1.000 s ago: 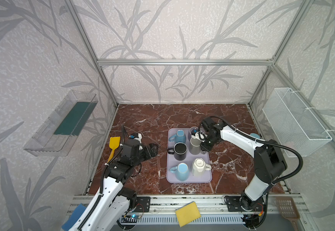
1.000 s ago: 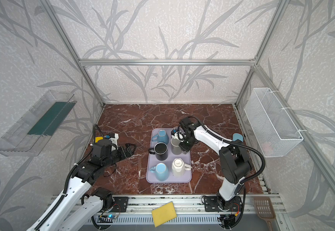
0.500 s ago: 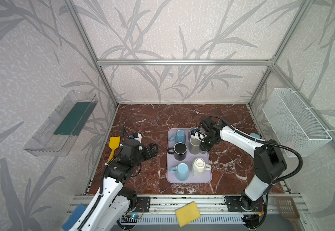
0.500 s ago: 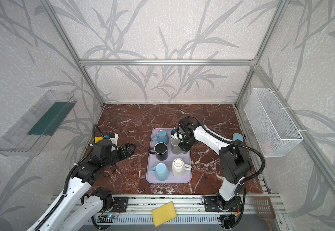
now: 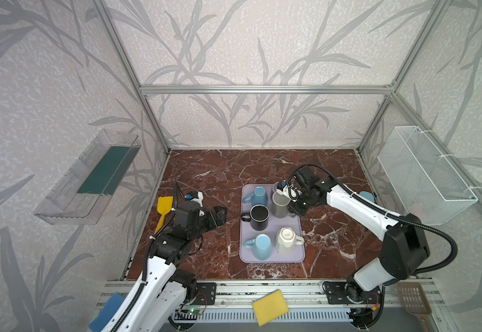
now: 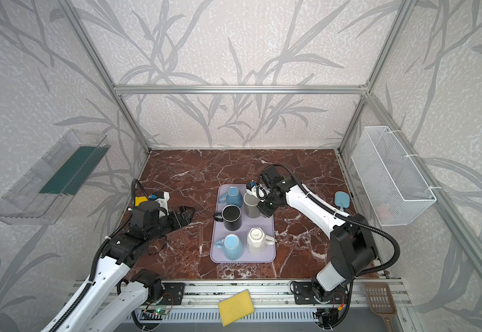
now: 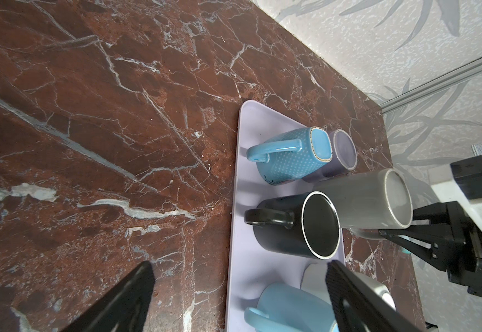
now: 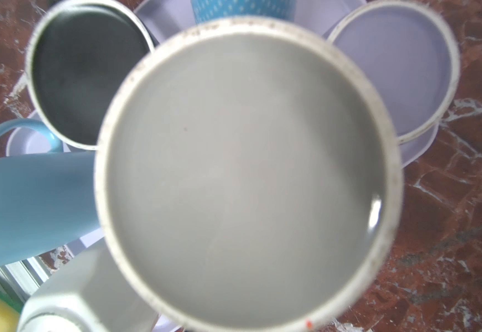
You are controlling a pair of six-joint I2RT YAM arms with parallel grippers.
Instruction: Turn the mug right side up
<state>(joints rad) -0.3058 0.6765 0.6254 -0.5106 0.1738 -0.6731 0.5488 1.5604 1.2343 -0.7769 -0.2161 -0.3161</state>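
grey mug (image 5: 280, 203) is mouth-up in the far half of the tray (image 5: 273, 256), by its right edge. right end effector (image 5: 295, 206) is clamped on the mug's side facing off the tray; exact hold hidden. can't tell if the base rests on the tray or hangs just above. left end effector (image 5: 219, 216) hovers w/ jaws apart over the desk (image 5: 219, 172), well left of the tray. step looks like set-down: next move needs a gentle lower, then release w/o bumping the black mug (image 5: 259, 216) beside it.

The tall grey mug (image 5: 280, 204) sits mouth up, just beside the black mug (image 5: 259, 217).
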